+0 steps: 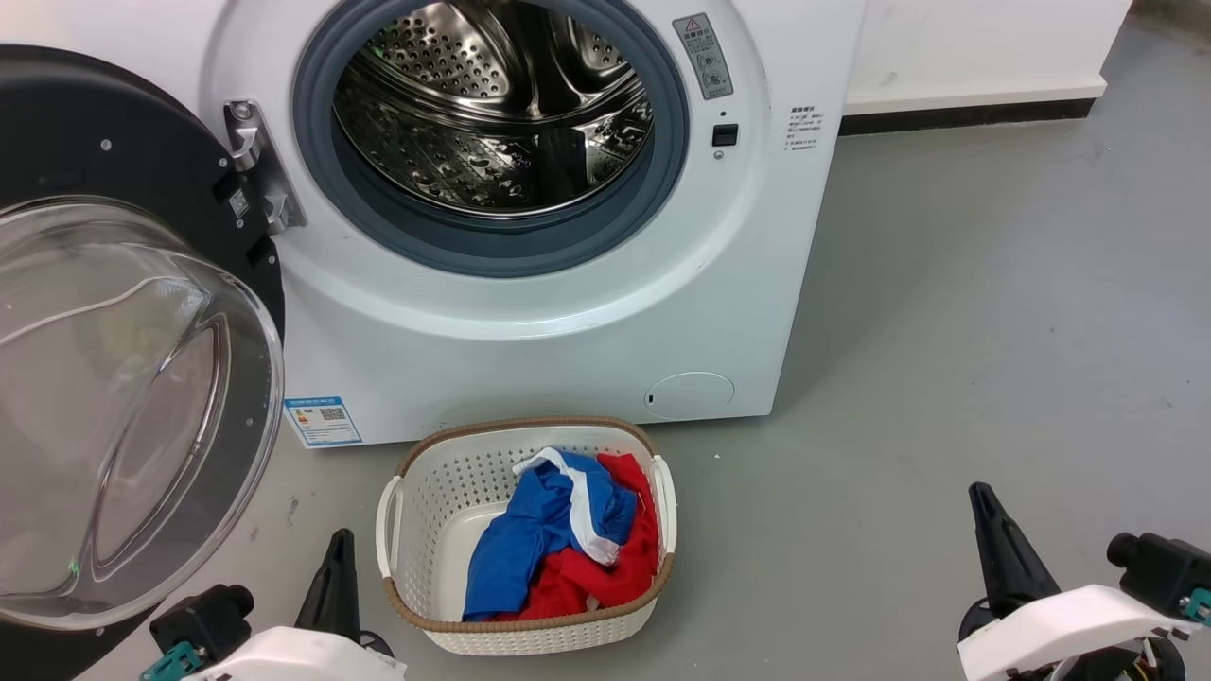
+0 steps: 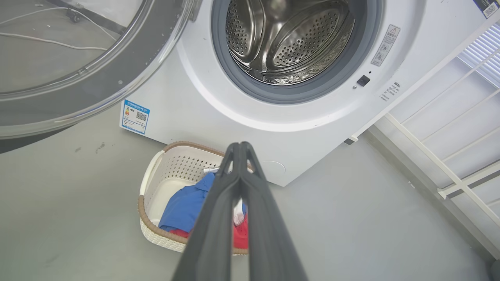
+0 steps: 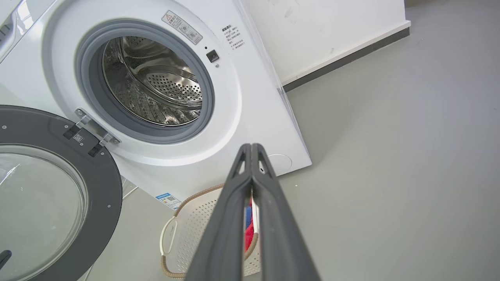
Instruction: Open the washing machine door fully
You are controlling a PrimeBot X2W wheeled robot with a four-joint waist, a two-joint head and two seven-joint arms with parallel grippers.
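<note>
The washing machine door (image 1: 142, 284) stands swung wide to the left on its metal hinge (image 1: 255, 165), its black ring around a bulging clear glass bowl; it also shows as the door (image 2: 78, 70) and the door (image 3: 50, 187). The steel drum opening (image 1: 492, 113) lies uncovered. My left gripper (image 1: 341, 541) sits low at the lower left, shut and holding nothing, its tips (image 2: 239, 145) touching, apart from the door. My right gripper (image 1: 979, 492) rests at the lower right, shut and holding nothing, tips (image 3: 250, 146) together.
A white laundry basket (image 1: 416, 501) with blue, white and red clothes stands on the grey floor just in front of the machine, between my arms. A white wall with a dark skirting (image 1: 965, 113) runs behind on the right. A white rail frame (image 2: 449, 164) stands beside the machine.
</note>
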